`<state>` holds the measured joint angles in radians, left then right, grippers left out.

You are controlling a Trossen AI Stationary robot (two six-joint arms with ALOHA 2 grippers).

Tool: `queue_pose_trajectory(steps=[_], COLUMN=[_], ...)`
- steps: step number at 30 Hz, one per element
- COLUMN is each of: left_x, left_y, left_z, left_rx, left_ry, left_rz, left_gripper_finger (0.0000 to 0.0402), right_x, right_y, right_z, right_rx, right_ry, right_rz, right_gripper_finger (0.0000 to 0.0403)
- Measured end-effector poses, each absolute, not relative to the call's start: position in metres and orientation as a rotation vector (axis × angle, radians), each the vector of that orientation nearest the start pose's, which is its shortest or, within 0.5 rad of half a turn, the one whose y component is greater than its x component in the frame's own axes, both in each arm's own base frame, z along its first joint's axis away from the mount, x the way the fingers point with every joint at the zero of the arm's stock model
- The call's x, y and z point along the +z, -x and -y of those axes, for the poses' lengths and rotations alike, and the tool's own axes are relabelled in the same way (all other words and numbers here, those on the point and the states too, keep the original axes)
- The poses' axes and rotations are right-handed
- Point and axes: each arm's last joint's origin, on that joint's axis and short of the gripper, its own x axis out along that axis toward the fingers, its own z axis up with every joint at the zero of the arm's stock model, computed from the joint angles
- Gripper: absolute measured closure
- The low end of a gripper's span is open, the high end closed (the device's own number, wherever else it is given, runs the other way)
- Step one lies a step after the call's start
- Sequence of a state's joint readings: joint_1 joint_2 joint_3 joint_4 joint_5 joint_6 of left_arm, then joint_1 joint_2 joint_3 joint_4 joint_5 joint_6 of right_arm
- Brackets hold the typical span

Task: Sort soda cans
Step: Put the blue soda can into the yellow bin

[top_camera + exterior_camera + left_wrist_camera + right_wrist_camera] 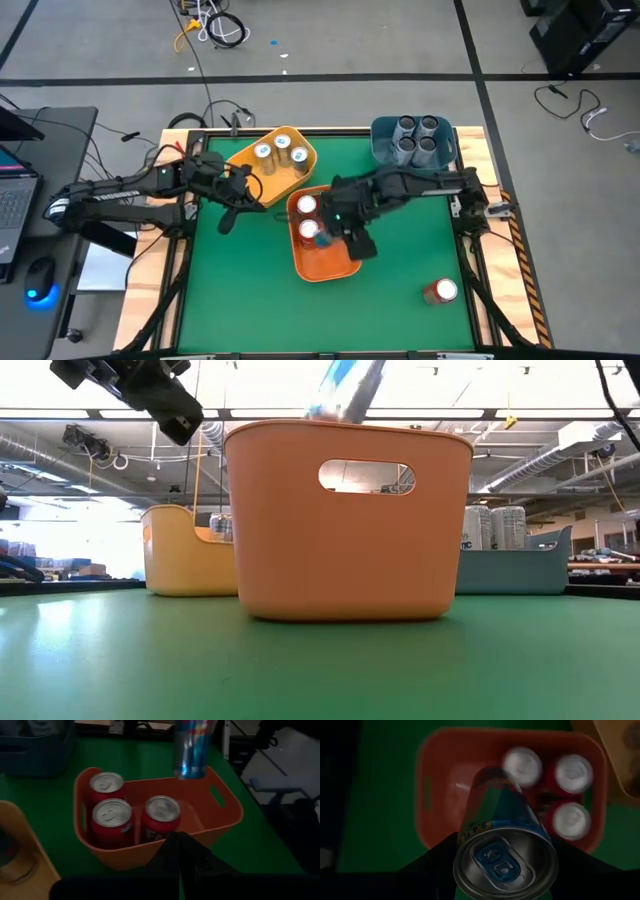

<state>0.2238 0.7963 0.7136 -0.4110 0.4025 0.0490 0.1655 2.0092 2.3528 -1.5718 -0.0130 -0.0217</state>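
Presently we find the right gripper [505,865] clamped on a blue-and-silver soda can [502,840] above the orange bin [227,815] holding three red cans [112,822]; left gripper [228,200] fingers closed.

This is looking like a robotics lab in a large industrial hall. The green counter [400,250] is sitting on a grey concrete floor [380,40] crossed by dark seams, with loose cables [215,28] trailing over it. A laptop [15,195] and a blue-lit mouse [38,293] are resting at a side desk. Beyond the counter, exposed ducts [560,455] and strip lights [60,412] are running along a high ceiling.
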Motion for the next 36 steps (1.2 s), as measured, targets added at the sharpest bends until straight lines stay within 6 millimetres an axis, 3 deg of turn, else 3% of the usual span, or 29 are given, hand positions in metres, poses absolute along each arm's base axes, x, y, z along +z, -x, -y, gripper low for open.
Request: queue_pose_trajectory(steps=[3, 7, 12, 20, 31, 36], left_x=[0.287, 0.287, 0.286, 0.286, 0.277, 0.275], left_y=[-0.167, -0.168, -0.168, -0.168, -0.181, -0.183], left_z=[-0.021, -0.016, -0.01, -0.005, -0.007, -0.007], left_rx=[-0.213, -0.218, -0.227, -0.235, -0.204, -0.205], left_ry=[0.095, 0.084, 0.092, 0.082, 0.116, 0.113], left_rz=[-0.467, -0.473, -0.487, -0.49, -0.545, -0.552], left_gripper_finger=[0.0401, 0.0401, 0.0401, 0.0401, 0.0401, 0.0401], right_x=[0.396, 0.39, 0.375, 0.368, 0.309, 0.3], right_y=[-0.362, -0.361, -0.363, -0.344, -0.378, -0.388], right_z=[-0.081, -0.092, -0.087, -0.06, -0.045, -0.046], right_rx=[0.204, 0.205, 0.155, 0.069, 0.061, 0.064], right_ry=[0.085, 0.048, -0.006, -0.048, -0.011, -0.016], right_rz=[-1.212, -1.237, -1.308, -1.377, -1.544, -1.515], right_gripper_finger=[0.018, 0.018, 0.018, 0.018, 0.018, 0.018])
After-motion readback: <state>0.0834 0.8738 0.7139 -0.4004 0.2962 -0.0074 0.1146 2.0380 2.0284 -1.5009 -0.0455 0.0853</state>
